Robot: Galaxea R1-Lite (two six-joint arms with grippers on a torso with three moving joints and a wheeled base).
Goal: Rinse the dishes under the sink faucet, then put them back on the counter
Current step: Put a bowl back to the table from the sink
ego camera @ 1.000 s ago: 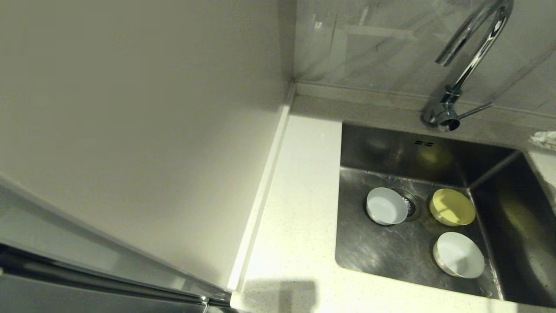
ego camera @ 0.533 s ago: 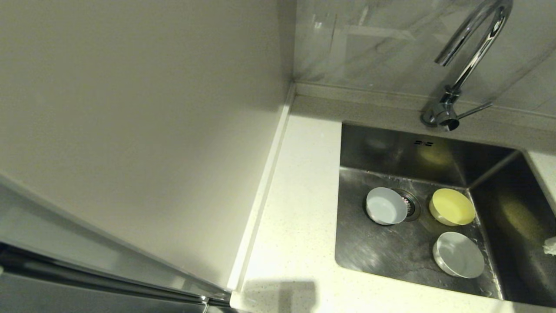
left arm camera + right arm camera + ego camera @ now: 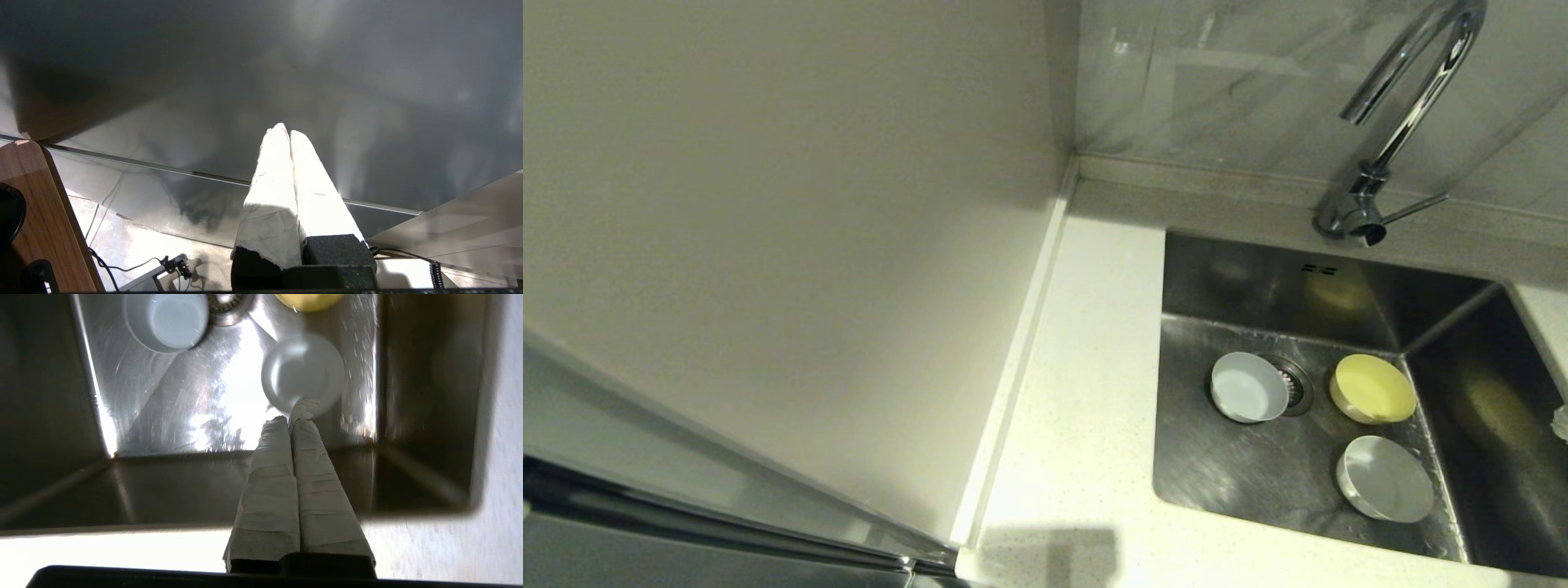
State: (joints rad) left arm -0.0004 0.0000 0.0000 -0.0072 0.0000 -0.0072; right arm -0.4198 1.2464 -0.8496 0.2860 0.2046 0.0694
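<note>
Dishes sit in your sink [image 3: 1225, 490]: the bluish-white bowl [image 3: 1248, 387] beside the drain strainer [image 3: 1294, 382], the yellow bowl [image 3: 1372, 388] across it, the white bowl [image 3: 1384, 478] nearer you. Your right claw [image 3: 292, 416] hangs above the basin, fingers pressed together, empty. Your left claw [image 3: 285, 130] is parked off the counter [image 3: 1086, 425], fingers together too.

A home kitchen is indicated: a steel sink [image 3: 1307, 327] is set into a speckled white bench [image 3: 1086, 392], a chrome gooseneck faucet [image 3: 1396, 122] is mounted behind it, and marbled wall tiles [image 3: 1241, 90] are fitted above.
</note>
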